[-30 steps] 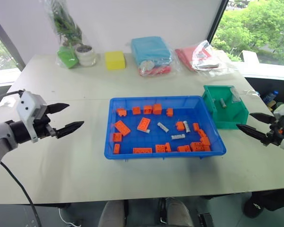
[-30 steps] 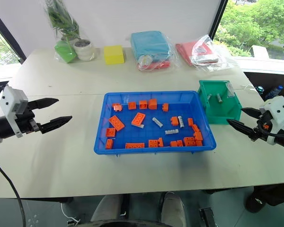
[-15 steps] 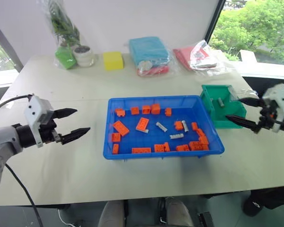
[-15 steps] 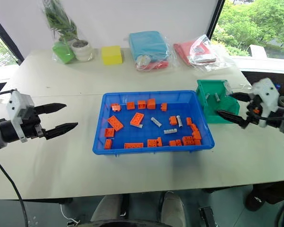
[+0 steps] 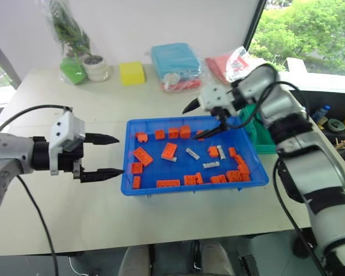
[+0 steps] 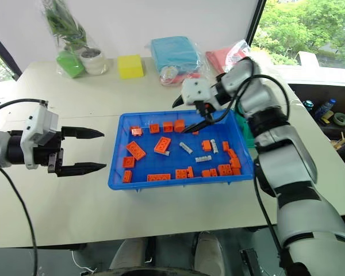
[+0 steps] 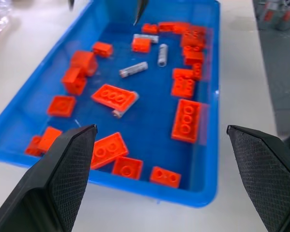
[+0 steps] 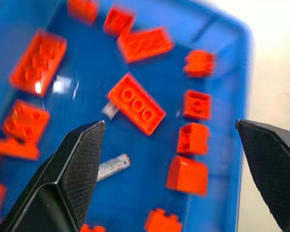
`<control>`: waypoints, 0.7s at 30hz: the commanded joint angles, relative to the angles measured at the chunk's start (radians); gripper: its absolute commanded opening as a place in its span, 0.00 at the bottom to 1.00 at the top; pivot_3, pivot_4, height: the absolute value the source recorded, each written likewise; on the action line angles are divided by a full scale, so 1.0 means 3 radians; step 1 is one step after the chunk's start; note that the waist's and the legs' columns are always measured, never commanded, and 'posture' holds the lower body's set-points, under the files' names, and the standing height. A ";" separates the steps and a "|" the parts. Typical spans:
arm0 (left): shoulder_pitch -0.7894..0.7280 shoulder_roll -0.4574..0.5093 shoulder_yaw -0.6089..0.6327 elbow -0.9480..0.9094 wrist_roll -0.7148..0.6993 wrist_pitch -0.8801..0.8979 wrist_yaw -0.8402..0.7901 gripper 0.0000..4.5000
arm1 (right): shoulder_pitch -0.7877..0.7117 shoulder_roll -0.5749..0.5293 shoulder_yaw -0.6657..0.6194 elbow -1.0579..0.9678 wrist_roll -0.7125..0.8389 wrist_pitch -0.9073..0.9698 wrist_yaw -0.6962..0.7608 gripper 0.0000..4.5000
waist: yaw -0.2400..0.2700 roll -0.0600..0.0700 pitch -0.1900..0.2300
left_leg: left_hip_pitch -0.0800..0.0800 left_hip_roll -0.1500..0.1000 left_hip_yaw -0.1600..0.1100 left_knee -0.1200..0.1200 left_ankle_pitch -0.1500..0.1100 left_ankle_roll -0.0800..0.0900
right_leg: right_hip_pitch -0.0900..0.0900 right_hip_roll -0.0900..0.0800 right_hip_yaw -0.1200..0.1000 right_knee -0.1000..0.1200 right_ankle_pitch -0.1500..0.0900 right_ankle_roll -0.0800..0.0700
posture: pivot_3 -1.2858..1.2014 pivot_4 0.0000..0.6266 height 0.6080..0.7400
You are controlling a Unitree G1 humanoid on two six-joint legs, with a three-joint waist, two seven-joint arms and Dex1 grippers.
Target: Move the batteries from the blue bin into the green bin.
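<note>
The blue bin [image 5: 161, 187] is sitting nearest on the pale surface [image 5: 75, 218], holding many orange bricks [image 5: 142, 156] and four batteries [image 5: 192, 153] that can be made out: three lying near the middle-right and one poking out from under a brick. The left gripper [image 5: 109, 155] is hovering just beside the bin's left wall, its fingers spread apart and holding nothing; it is sitting closer to the bin than a second ago. The right gripper [image 5: 200, 119] is hanging over the bin's far edge, fingers wide apart and empty, having swung in from the surface's right side. Behind the right arm, the green bin [image 5: 263, 141] is standing just beside the blue bin's right end, mostly hidden. Farther back, a yellow block [image 5: 131, 73], a light blue packet [image 5: 173, 60], a red packet [image 5: 227, 63], a lime-green packet [image 5: 72, 70] and one potted plant [image 5: 95, 66] are lining the far edge.
</note>
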 commanded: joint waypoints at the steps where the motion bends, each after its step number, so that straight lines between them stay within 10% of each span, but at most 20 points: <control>1: 0.0094 0.0027 0.0191 -0.0238 -0.0132 0.0103 0.0083 1.00 | -0.0254 0.0137 0.0263 0.0419 -0.0530 -0.0862 -0.0360 0.99 | -0.0001 -0.0002 0.0001 | 0.0000 0.0000 0.0000 0.0000 0.0001 -0.0002 | 0.0001 0.0000 0.0000 -0.0001 0.0000 0.0000 | 0.52 0.24 0.72; 21: 0.0551 -0.0035 0.0765 -0.0815 -0.0550 0.0463 0.0674 1.00 | -0.0291 0.0697 0.0724 0.0967 -0.1740 -0.1859 -0.2075 0.99 | -0.0020 -0.0007 0.0000 | 0.0008 -0.0002 0.0011 -0.0001 0.0006 -0.0011 | -0.0012 0.0005 0.0032 0.0016 0.0005 -0.0010 | 0.52 0.24 0.72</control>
